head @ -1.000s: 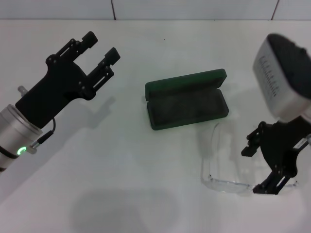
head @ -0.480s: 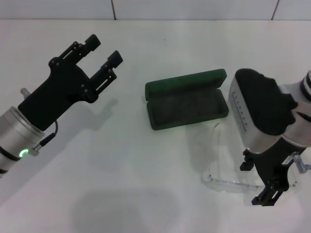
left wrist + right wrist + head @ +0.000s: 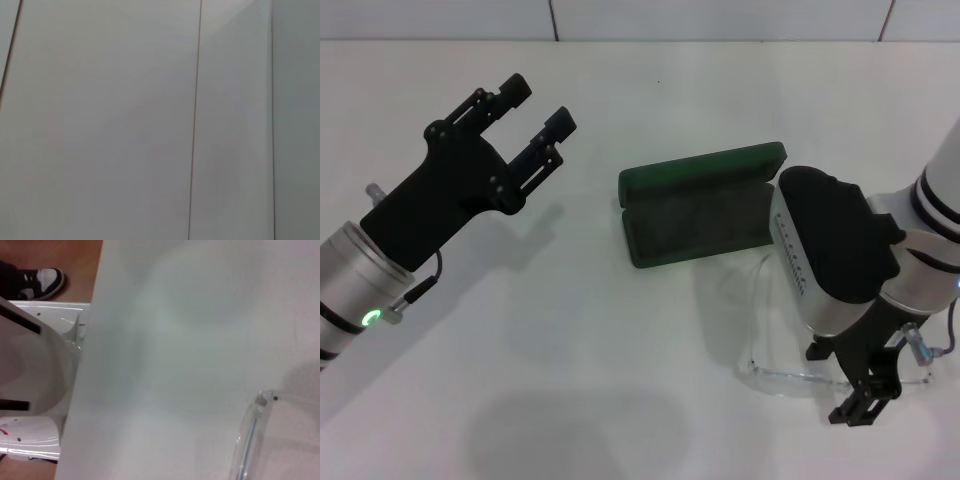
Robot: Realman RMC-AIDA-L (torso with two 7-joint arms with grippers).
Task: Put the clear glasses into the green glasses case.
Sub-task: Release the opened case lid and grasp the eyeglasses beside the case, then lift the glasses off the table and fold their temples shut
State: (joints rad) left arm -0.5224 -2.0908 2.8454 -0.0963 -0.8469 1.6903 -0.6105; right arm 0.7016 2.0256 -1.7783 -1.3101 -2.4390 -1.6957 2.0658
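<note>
Left pincer (image 3: 532, 103) hung parked and spread empty over the desk (image 3: 620, 400); the green glasses case (image 3: 705, 205) lay open midway, ready to receive; the right pincer (image 3: 868, 390) reached down at the clear glasses' (image 3: 765, 375) front, its spread narrowing; the right wrist view alone showed one lens corner (image 3: 260, 402) near the desk's edge

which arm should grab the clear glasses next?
Right. Its tool hangs directly over the clear glasses, beside the open green glasses case. The left tool sits open, far across the table.
</note>
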